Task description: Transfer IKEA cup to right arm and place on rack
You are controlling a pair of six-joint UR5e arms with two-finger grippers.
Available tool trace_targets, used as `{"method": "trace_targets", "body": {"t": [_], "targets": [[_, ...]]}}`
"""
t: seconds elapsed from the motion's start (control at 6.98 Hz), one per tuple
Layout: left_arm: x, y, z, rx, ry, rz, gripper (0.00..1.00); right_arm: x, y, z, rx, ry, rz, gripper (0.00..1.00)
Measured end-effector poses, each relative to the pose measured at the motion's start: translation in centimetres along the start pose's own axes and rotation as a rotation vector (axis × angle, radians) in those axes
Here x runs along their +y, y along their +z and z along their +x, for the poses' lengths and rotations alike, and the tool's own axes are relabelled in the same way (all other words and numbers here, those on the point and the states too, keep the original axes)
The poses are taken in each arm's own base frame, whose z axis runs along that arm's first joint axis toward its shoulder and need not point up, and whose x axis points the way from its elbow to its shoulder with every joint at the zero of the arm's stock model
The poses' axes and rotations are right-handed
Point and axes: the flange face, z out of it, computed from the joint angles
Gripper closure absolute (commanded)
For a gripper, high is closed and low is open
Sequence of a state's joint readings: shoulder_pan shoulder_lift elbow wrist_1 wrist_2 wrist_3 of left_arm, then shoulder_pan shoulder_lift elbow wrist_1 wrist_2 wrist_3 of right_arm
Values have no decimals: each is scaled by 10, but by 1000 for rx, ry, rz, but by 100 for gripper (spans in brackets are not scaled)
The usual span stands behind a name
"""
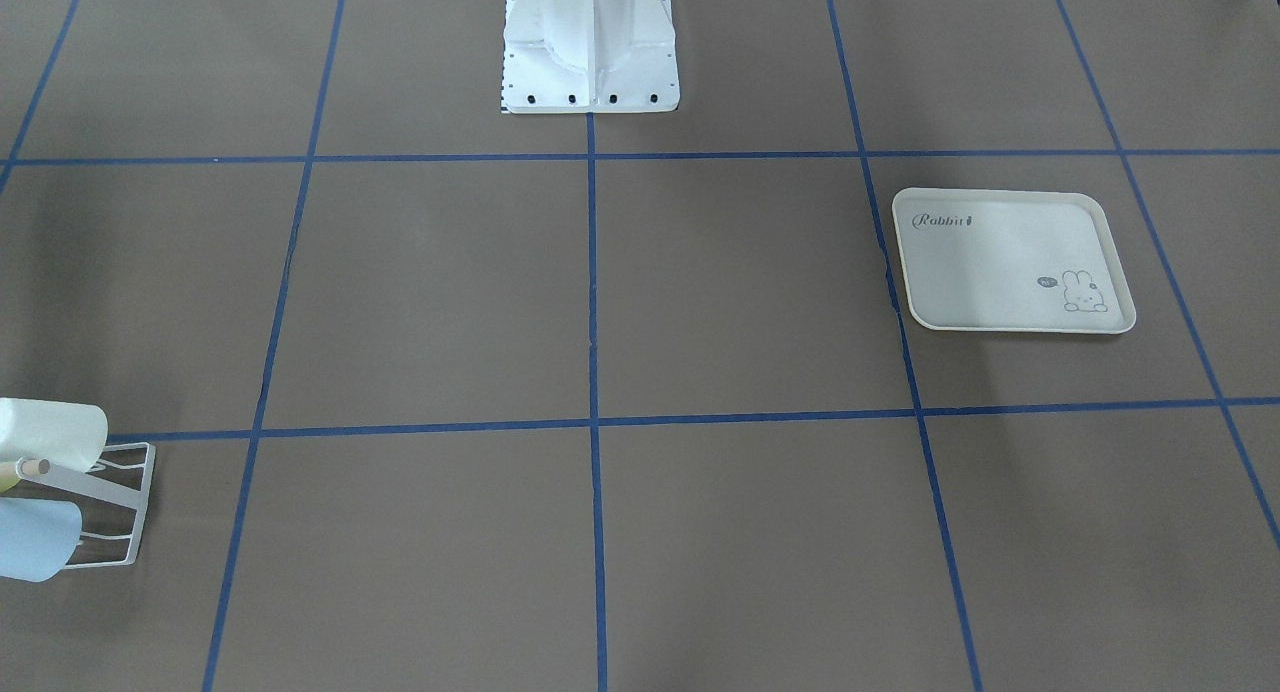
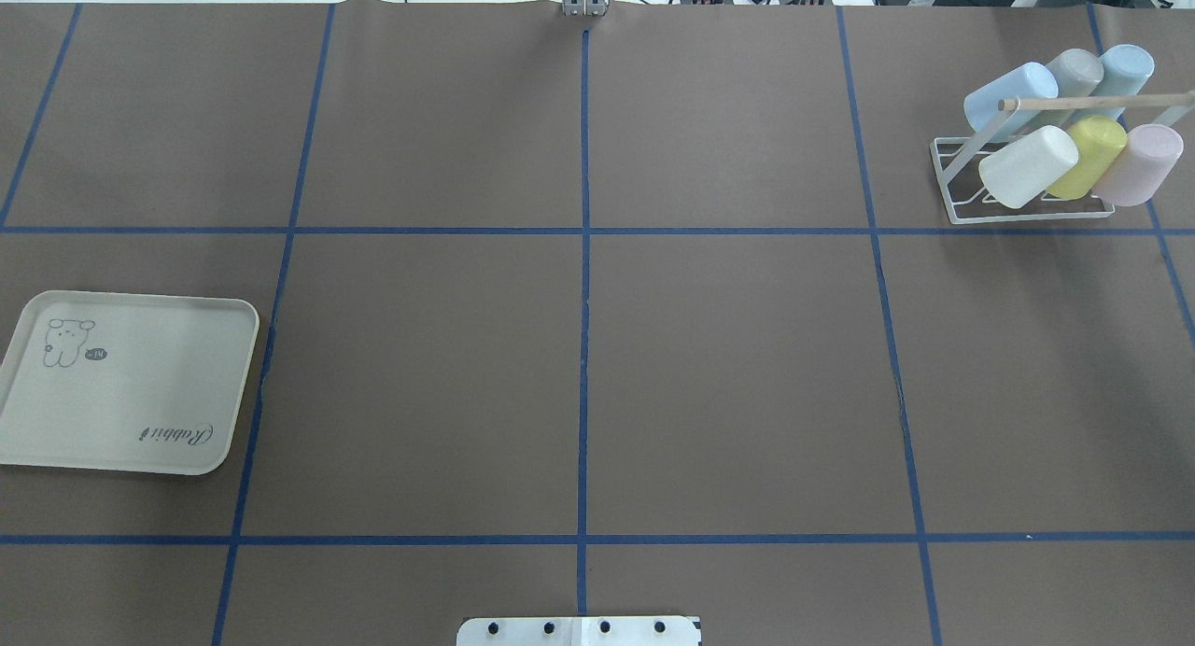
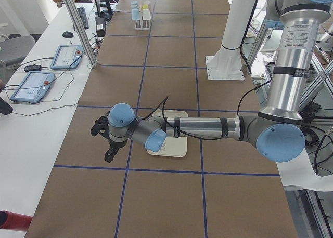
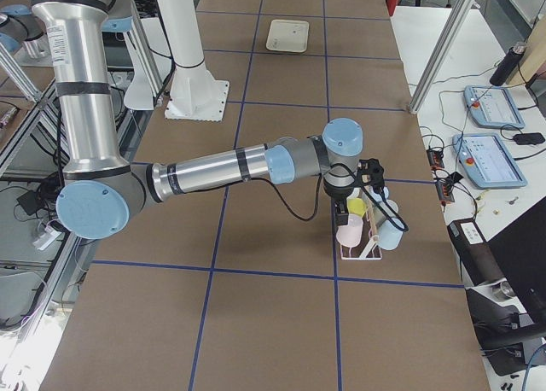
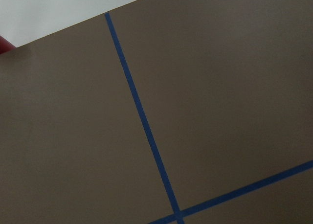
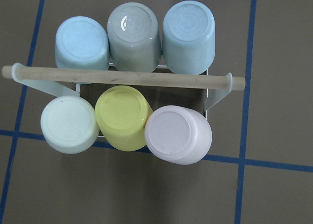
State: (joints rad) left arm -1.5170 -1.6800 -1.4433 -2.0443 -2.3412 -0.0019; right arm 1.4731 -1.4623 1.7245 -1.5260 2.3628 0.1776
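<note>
Brown table (image 2: 420, 394), blue tape grid (image 2: 584, 347), white desk (image 3: 31, 144)

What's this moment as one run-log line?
rack: six cups | tray: no cups | right claw: above rack | left claw: near tray | claw states: both open

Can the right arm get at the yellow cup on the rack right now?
Probably yes: the right arm hangs over the rack, nothing above the yellow cup. But the white cup and lilac cup crowd its sides and the wooden bar runs close beside it, so side room is tight.
</note>
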Motion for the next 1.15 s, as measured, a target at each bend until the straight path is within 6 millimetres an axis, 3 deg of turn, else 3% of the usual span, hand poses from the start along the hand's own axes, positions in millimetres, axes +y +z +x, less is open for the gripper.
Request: {"method": "trace_targets", "body": {"t": [0.57,1.0,1.15], "targets": [[-1,-16,11,12,7,26,0,-8,7,-4,2,-3,-12,0],[18,-4,0,28,-25,-5,0,-1,21,-1,-12,-18,-109,0],[18,-10,3,51,-27,1,0,-2,20,2,-6,-36,-156,0]]}}
